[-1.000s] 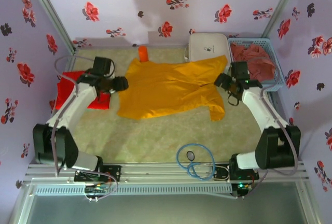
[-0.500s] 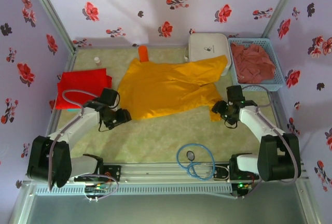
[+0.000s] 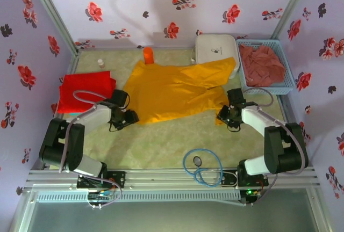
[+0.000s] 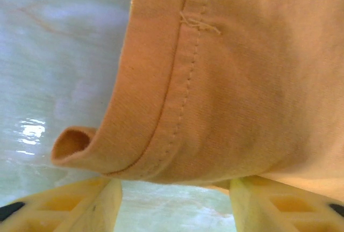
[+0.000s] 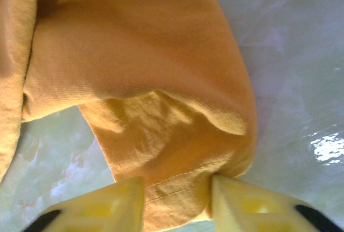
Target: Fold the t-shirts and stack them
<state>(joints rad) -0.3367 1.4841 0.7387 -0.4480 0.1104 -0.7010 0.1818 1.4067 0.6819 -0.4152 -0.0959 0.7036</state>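
Your golden-yellow t-shirt (image 3: 177,89) lies spread open, not yet folded, across the middle of the table (image 3: 161,140), its far right sleeve touching the white case (image 3: 215,48) at the far edge. The red t-shirt (image 3: 86,89) sits folded flat at the left side, just beside the yellow one's left edge. The dusty pink t-shirt (image 3: 262,63) is crumpled inside the blue basket (image 3: 267,42) at the far right. Your left gripper (image 3: 130,117) is low on the table at the yellow shirt's near left corner. From its wrist view the stitched hem (image 4: 177,114) curls over, just beyond the tips, and the left gripper (image 4: 174,200) stands about half open, bare table showing between its fingers (image 4: 91,205), so nothing is pinched there. Your right gripper (image 3: 222,116) is down at the shirt's near right corner, where a flap of cloth hangs toward you. In that wrist view the right gripper (image 5: 177,200) is narrow, with a bunched fold of the yellow cloth (image 5: 134,55) filling the gap and touching both fingers (image 5: 252,205); you cannot tell whether it is clamped firmly. A looped blue cable (image 3: 201,168) lies near the front edge, well apart from all three shirts.
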